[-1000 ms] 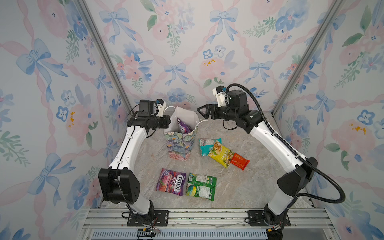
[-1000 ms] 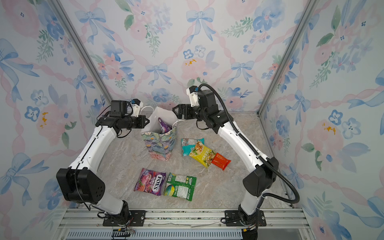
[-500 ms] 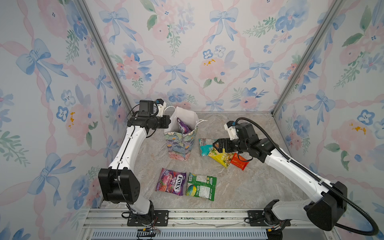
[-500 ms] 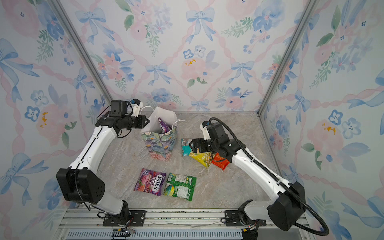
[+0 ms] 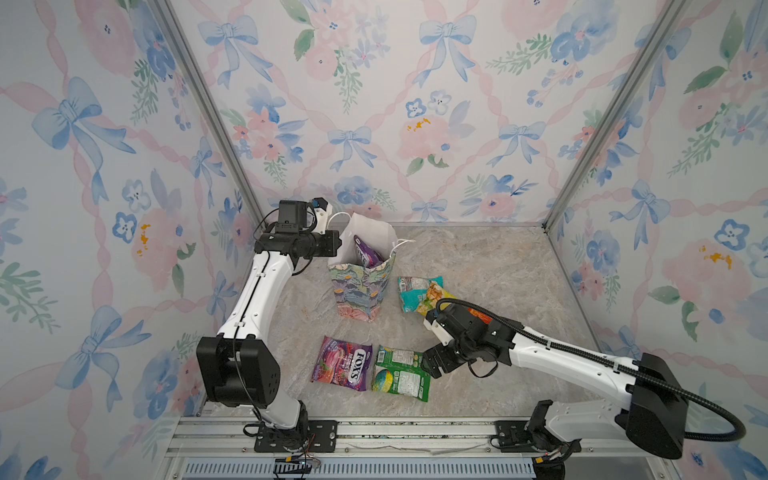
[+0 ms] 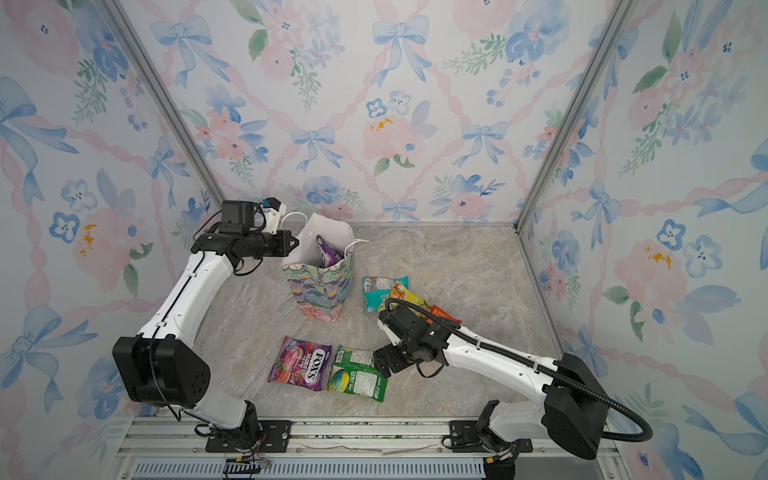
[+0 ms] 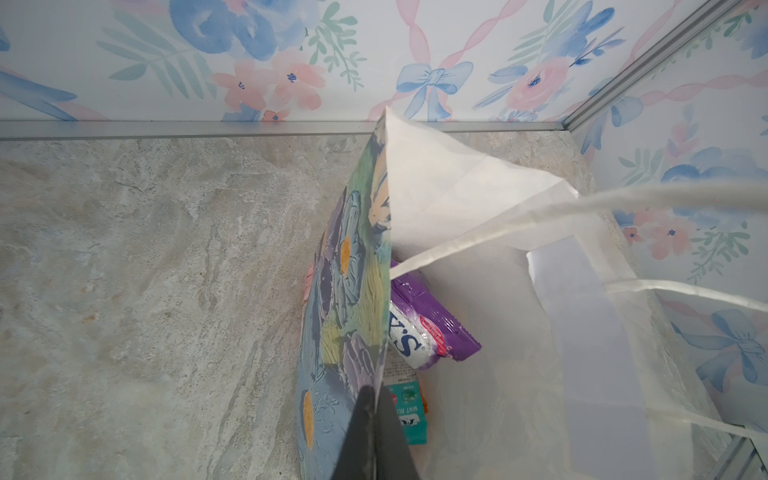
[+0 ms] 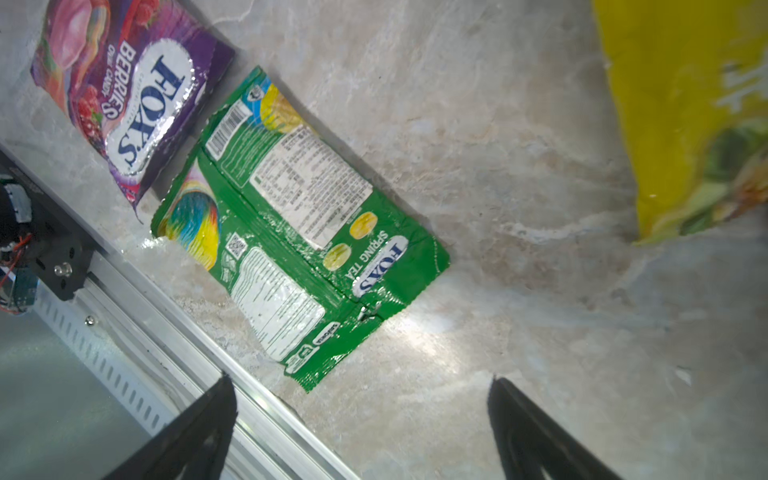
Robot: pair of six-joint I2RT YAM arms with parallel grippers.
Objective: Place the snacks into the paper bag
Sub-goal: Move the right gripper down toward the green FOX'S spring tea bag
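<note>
Pinching the paper bag (image 5: 358, 291) is the left gripper (image 7: 375, 401); right gripper (image 8: 360, 377) stands spread beside green packet (image 5: 398, 375).

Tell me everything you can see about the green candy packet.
The green packet is a flat, glossy, crinkled foil pouch lying back-up on the marble-look table: FOX'S Spring Tea lettering, barcode, white text panels, a rainbow-coloured swirl. It lies near the front edge, close beside the purple FOX'S packet. The open right gripper points at it, not holding it.
</note>
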